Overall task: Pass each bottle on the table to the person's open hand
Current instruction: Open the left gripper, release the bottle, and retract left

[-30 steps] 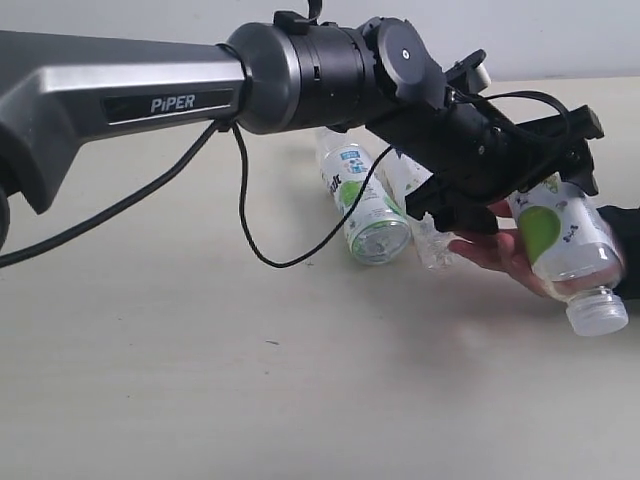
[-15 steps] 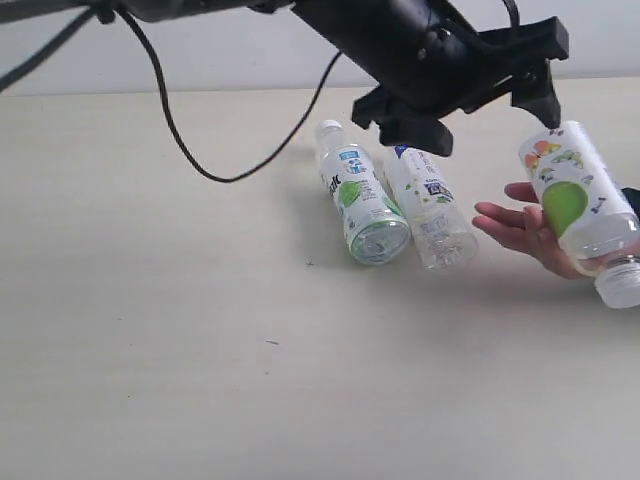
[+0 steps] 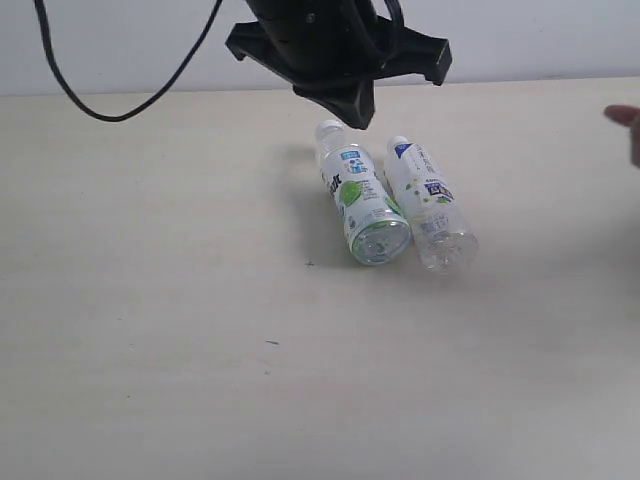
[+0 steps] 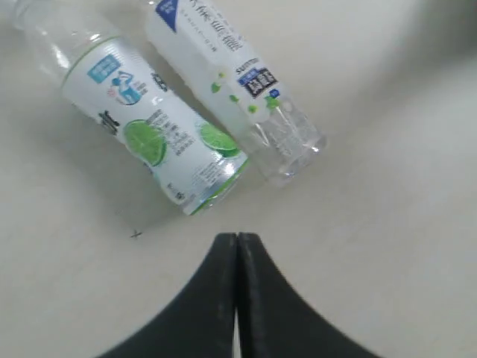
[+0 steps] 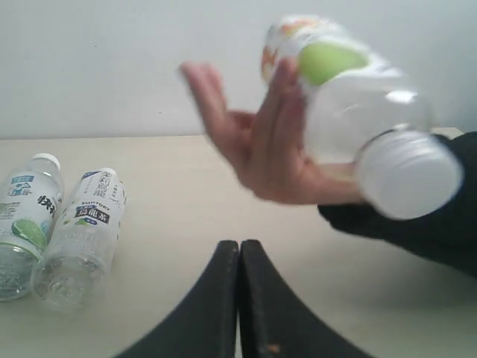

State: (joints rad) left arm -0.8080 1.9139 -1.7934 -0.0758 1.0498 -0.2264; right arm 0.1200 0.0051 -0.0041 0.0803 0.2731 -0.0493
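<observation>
Two clear bottles lie side by side on the beige table: one with a lime label, one with a white-blue label. My left gripper hangs shut and empty above them. My right gripper is shut and empty, over the table, out of the exterior view. The person's hand holds the green-apple bottle in the air.
Only a fingertip of the person's hand shows at the right edge of the exterior view. The left arm's black cable loops at the top left. A white wall runs behind the table.
The left arm has lifted and swung back left, away from the hand, to above the two lying bottles. The hand with the apple bottle has drawn off to the right, almost out of the exterior view.
</observation>
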